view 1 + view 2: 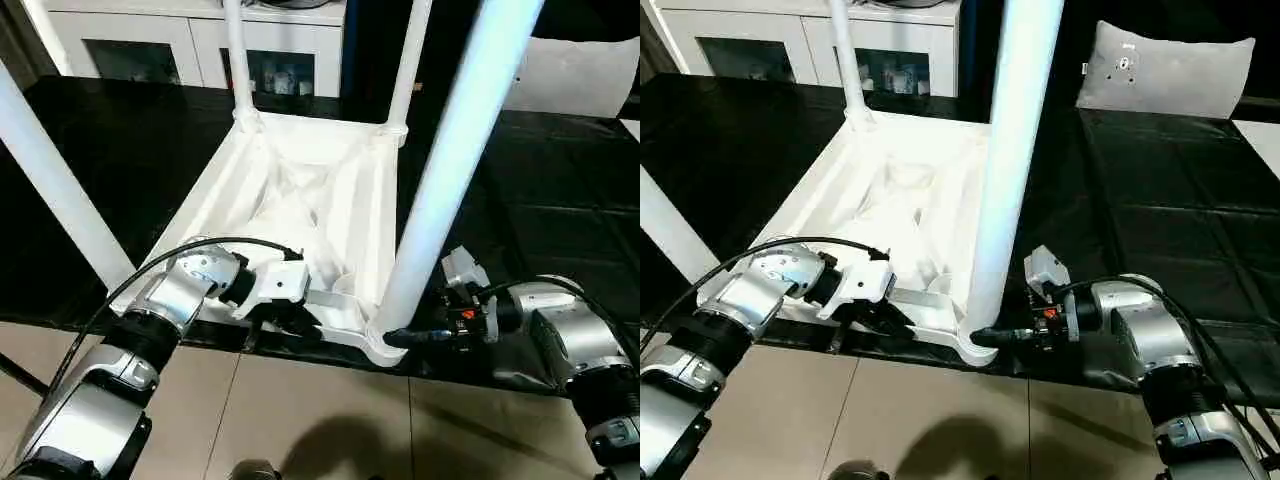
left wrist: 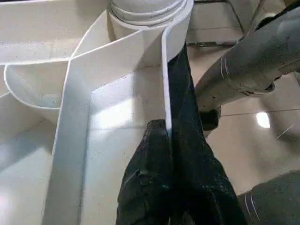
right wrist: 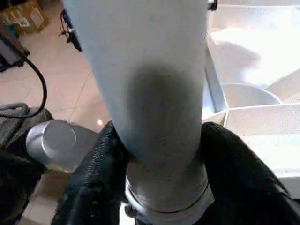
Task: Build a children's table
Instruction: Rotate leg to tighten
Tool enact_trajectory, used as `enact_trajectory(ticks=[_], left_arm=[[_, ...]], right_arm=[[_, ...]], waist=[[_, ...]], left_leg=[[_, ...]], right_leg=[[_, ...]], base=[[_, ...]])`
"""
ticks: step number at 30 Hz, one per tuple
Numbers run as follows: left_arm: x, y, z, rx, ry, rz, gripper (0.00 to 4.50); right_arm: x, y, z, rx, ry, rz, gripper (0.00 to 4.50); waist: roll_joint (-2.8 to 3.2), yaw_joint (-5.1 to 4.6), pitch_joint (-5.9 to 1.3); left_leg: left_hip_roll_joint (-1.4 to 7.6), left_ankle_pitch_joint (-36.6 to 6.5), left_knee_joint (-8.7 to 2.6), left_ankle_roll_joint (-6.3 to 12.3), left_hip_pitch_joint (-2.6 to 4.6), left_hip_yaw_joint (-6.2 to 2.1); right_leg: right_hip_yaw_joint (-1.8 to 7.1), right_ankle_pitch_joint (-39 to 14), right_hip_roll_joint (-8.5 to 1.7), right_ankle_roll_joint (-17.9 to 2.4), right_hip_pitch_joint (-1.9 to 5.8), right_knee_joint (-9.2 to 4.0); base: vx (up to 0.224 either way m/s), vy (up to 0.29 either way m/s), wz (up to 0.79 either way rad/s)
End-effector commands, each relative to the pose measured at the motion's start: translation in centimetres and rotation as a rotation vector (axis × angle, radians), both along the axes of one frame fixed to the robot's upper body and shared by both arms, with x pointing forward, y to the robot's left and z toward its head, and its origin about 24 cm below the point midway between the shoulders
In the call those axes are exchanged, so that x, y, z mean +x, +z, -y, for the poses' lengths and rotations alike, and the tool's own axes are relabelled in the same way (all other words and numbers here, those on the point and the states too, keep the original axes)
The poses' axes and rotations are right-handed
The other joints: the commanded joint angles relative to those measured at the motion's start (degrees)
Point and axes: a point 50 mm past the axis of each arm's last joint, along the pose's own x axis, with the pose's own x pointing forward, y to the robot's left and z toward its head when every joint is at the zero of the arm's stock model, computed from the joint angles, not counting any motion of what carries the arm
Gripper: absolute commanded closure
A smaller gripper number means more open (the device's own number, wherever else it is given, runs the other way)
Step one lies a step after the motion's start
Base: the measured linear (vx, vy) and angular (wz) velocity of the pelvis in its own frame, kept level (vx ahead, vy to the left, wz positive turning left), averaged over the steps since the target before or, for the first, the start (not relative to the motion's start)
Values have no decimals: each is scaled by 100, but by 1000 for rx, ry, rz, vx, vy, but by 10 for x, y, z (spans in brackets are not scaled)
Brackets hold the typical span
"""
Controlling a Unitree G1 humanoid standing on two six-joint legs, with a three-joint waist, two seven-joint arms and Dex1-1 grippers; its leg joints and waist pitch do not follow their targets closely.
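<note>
Table top (image 1: 300, 190) lies upside down on the black bench, four legs up in their corner sockets. Left gripper (image 1: 285, 318) is pinched tight on the near rim, steadying it. Right gripper (image 3: 154, 154) straddles the near right leg (image 1: 445, 170) just above its socket, fingers (image 3: 89, 183) against both sides. Step in hand, I judge: seating this last leg. Next calls for a firm clamp, then pressing or twisting it home while the left braces.

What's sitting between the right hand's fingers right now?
The base of the near-right table leg, just above its corner socket. In the right wrist view, the right hand has one finger on each side of it.
</note>
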Motion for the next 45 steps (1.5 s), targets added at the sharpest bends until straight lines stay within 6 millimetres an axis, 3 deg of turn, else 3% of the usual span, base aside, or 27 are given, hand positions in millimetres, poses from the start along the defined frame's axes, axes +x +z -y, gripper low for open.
enact_trajectory(ticks=[1, 5, 8, 9, 10, 12, 13, 15, 16, 17, 18, 19, 20, 22, 23, 24, 25, 26, 27, 28, 29, 30, 31, 34, 39, 41, 45], left_arm=[[0, 5, 4, -2, -26, 6, 450], [2, 4, 4, -1, 70, -26, 450], [4, 3, 6, -5, 148, -49, 450], [5, 3, 10, -24, 190, -57, 450], [7, 3, 17, -50, 239, -61, 450], [9, 4, 30, -90, 308, -63, 450], [11, 5, 35, -104, 330, -62, 450], [14, 5, 49, -130, 397, -48, 450], [14, 5, 49, -130, 397, -48, 450], [17, 4, 60, -150, 459, -31, 450], [17, 4, 60, -150, 461, -31, 450], [23, 5, 71, -165, 536, 11, 450], [24, 5, 73, -165, 550, 24, 450], [25, 5, 76, -163, 569, 38, 450], [25, 5, 76, -155, 575, 55, 450], [25, 5, 76, -153, 577, 61, 450], [26, 5, 74, -140, 567, 81, 450], [26, 5, 71, -133, 566, 88, 450], [26, 4, 68, -121, 560, 94, 450], [26, 3, 64, -108, 554, 98, 450], [26, 2, 61, -96, 547, 102, 450], [26, 2, 58, -86, 540, 105, 450], [26, 0, 51, -68, 529, 112, 450], [25, -2, 40, -48, 494, 115, 450], [21, -3, 29, -27, 400, 116, 450], [17, -2, 22, -11, 316, 110, 450], [14, 0, 13, 37, 186, 144, 450]], right_arm=[[1, 2, -3, 52, -8, -19, 244], [6, -1, -9, 59, -136, -21, 249], [16, -6, -14, 18, -290, -11, 250], [23, -9, -17, 6, -401, -13, 250], [30, -12, -22, 2, -514, -17, 250], [38, -16, -30, -11, -647, -30, 250], [39, -17, -33, -19, -678, -33, 251], [47, -20, -39, -24, -811, -44, 251], [47, -20, -39, -24, -811, -44, 251], [52, -22, -46, -22, -927, -51, 251], [53, -22, -46, -22, -929, -50, 251], [56, -20, -52, 15, -994, -30, 251], [56, -20, -53, 29, -1009, -29, 251], [57, -19, -55, 41, -1034, -30, 183], [57, -18, -56, 58, -1046, -26, 181], [56, -18, -56, 63, -1050, -25, 181], [53, -18, -54, 82, -1033, -17, 174], [52, -18, -51, 88, -1020, -5, 162], [50, -17, -47, 90, -1008, 9, 141], [49, -16, -43, 92, -996, 23, 141], [48, -16, -38, 97, -982, 33, 133], [47, -15, -35, 103, -971, 41, 121], [44, -11, -24, 117, -937, 64, 107], [39, -6, -7, 108, -857, 95, 92], [31, 2, 12, 59, -716, 129, 41], [25, 9, 23, 15, -599, 159, 31], [17, 14, 27, -20, -414, 148, 20]], waist=[[-30, -25, -509], [-31, -53, -497], [-39, -115, -469], [-29, -196, -461], [-12, -290, -453], [6, -390, -440], [-25, -504, -440], [53, -619, -446], [36, -679, -404], [19, -704, -399], [44, -722, -386], [39, -775, -383], [44, -786, -385], [111, -775, -424], [183, -721, -435], [158, -714, -406], [-183, -686, -324], [-238, -583, -335], [-258, -497, -348], [-155, -364, -469], [-103, -344, -495], [-58, -364, -498], [-65, -372, -488], [-66, -327, -491], [-61, -305, -500], [-97, -302, -498], [-93, -266, -483]], left_leg=[[214, -239, -316, 515, -7, 5], [234, -273, -333, 448, -3, -2], [174, -407, -332, 356, -3, 11], [168, -531, -334, 297, 22, 16], [181, -610, -342, 269, -3, -5], [221, -733, -339, 234, 25, -33], [247, -844, -329, 229, -37, -64], [368, -1082, -343, 331, 53, -81], [378, -1278, -338, 306, 93, -78], [346, -1347, -321, 286, 113, -65], [299, -1381, -297, 258, 143, -42], [206, -1433, -249, 278, 193, 6], [216, -1455, -242, 299, 195, 4], [508, -1614, -369, 414, 126, -137], [926, -1933, -625, 466, 86, -340], [1016, -2100, -705, 413, 125, -373], [3, -1617, -246, 79, 256, 78], [-261, -1225, -117, 217, 206, 168], [-282, -847, -109, 375, 96, 156], [-185, -186, -293, 618, -80, 92], [-104, -70, -326, 637, -61, 55], [31, 31, -319, 664, -26, -5], [45, -73, -309, 640, -4, 4], [51, -227, -318, 606, -8, 6], [106, -214, -321, 617, -26, -22], [99, -223, -314, 621, -36, -11], [60, -315, -296, 652, -54, 12]], right_leg=[[401, -2020, -521, 536, 434, -381], [390, -2107, -529, 560, 435, -395], [338, -2395, -518, 675, 441, -466], [305, -2562, -507, 774, 432, -525], [267, -2614, -510, 784, 453, -549], [211, -2714, -512, 831, 462, -626], [149, -2755, -507, 941, 539, -633], [194, -2772, -546, 908, 510, -667], [188, -2910, -540, 848, 471, -691], [171, -3017, -541, 885, 480, -719], [156, -3129, -543, 897, 456, -747], [55, -3324, -488, 1035, 427, -847], [27, -3328, -465, 1079, 429, -858], [137, -2896, -533, 981, 570, -636], [468, -2061, -599, 655, 624, -64], [645, -1698, -642, 475, 551, 104], [610, -3042, -655, 542, 241, -562], [601, -3625, -651, 771, 302, -538], [636, -3925, -695, 967, 392, -522], [580, -3156, -526, 1256, 499, -439], [554, -2715, -482, 1201, 483, -427], [532, -2063, -444, 1015, 411, -392], [500, -1887, -407, 864, 402, -382], [477, -1970, -428, 817, 440, -392], [447, -1883, -432, 839, 459, -390], [449, -1899, -438, 810, 466, -394], [426, -2044, -406, 926, 451, -411]], base=[[0, 0, 0], [0, 0, 0], [0, 0, 0], [0, 0, 0], [0, 0, 0], [0, 0, 0], [0, 0, 0], [0, 0, 0], [0, 0, 0], [0, 0, 0], [0, 0, 0], [0, 0, 0], [0, 0, 0], [0, 0, 0], [0, 0, 0], [0, 0, 0], [0, 0, 0], [68, -4, 3], [0, 0, 0], [0, 0, 0], [0, 0, 0], [0, 0, 0], [0, 0, 0], [0, 0, 0], [0, 0, 0], [0, 0, 0], [0, 0, 0]])
